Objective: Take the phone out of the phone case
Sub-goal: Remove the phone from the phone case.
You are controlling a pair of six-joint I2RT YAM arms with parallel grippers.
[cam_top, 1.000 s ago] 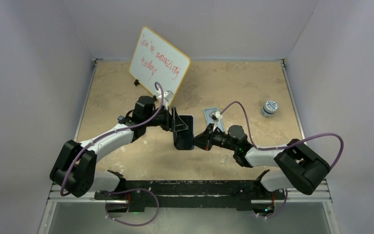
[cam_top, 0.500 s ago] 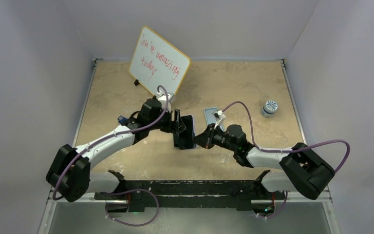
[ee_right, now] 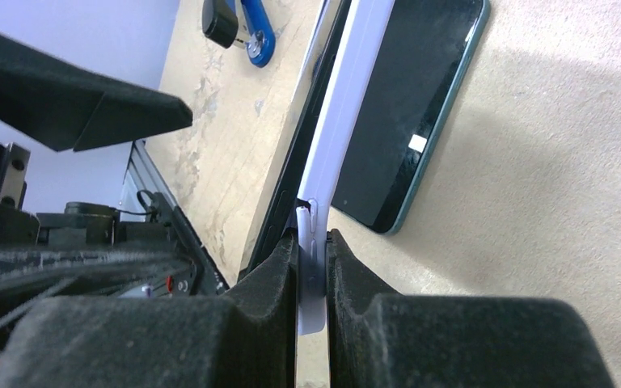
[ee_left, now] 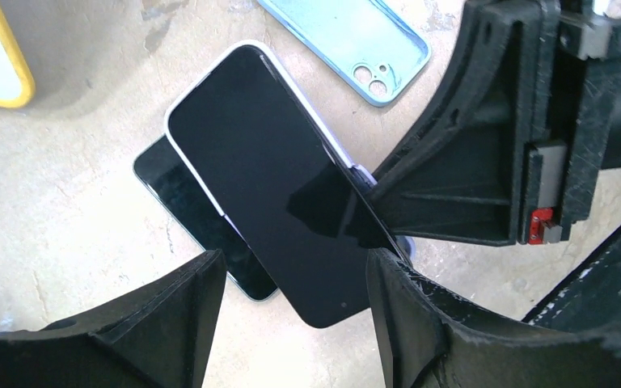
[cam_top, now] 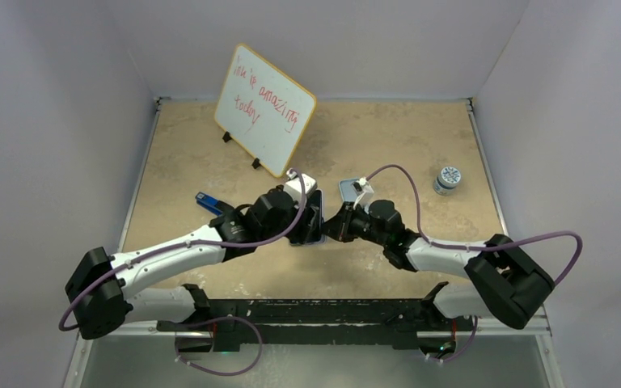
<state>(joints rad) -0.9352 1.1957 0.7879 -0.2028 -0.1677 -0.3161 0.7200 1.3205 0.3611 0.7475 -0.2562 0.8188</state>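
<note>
A black phone in a pale lavender case (ee_left: 275,186) is held tilted above the table; in the top view it (cam_top: 315,220) is between the two wrists. My right gripper (ee_right: 312,267) is shut on the case's edge, where the dark phone body shows beside the lavender rim. It also shows in the top view (cam_top: 333,228). My left gripper (ee_left: 295,323) is open, its fingers (ee_left: 158,323) either side of the phone's lower end and not clamping it. It is at the table's middle in the top view (cam_top: 306,217).
A second dark phone (ee_left: 186,202) with a teal rim lies flat on the table under the held one. A light blue empty case (cam_top: 351,191) lies just behind. A blue clip-like object (cam_top: 208,202), a whiteboard (cam_top: 264,109) and a small jar (cam_top: 447,179) stand around.
My left gripper has turned and opened wider at the phone's end. The right gripper has kept its hold and shifted slightly back. The blue object is uncovered.
</note>
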